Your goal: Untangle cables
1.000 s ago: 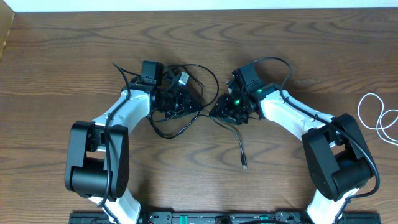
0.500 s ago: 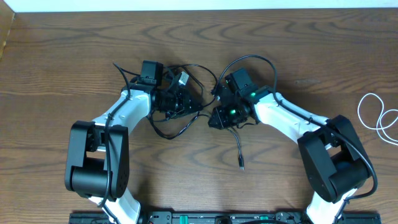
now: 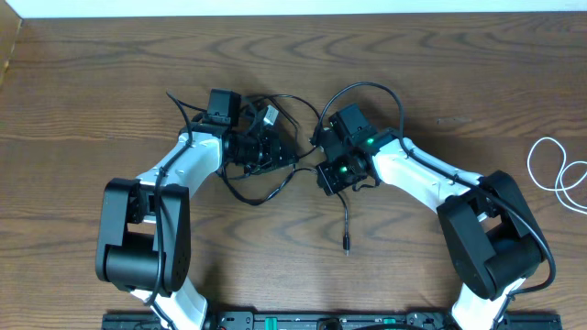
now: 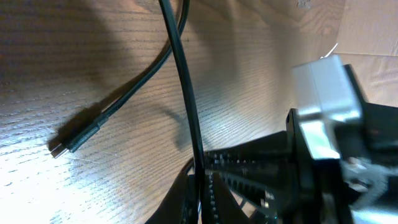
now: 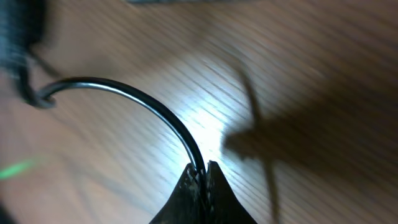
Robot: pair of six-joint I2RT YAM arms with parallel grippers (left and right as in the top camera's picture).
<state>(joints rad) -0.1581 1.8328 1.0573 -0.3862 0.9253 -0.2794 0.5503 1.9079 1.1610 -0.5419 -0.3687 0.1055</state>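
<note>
Your left claw (image 4: 200, 186) is pinched tight on the black cable (image 4: 182, 81). In the left wrist view the cord runs straight down into the closed fingertips. The right claw (image 5: 203, 175) is clamped on that black cord too, and the cable curves off up and to the left from between its tips.

From overhead, both claws sit close together near the middle of the table (image 3: 110, 101), with the black cable bunched in loops around the left one. One loose end trails from the right claw toward the robot's base, and its plug (image 3: 347, 246) lies flat on the wood. There's a second plug end (image 4: 65, 144) lying on the table in the left wrist view. It might be the same one, but the angle's too weird to be sure.

The white cable (image 3: 558, 174) is way off at the right edge of the table. It's coiled in a couple of loops, well apart from the black one and both arms.
</note>
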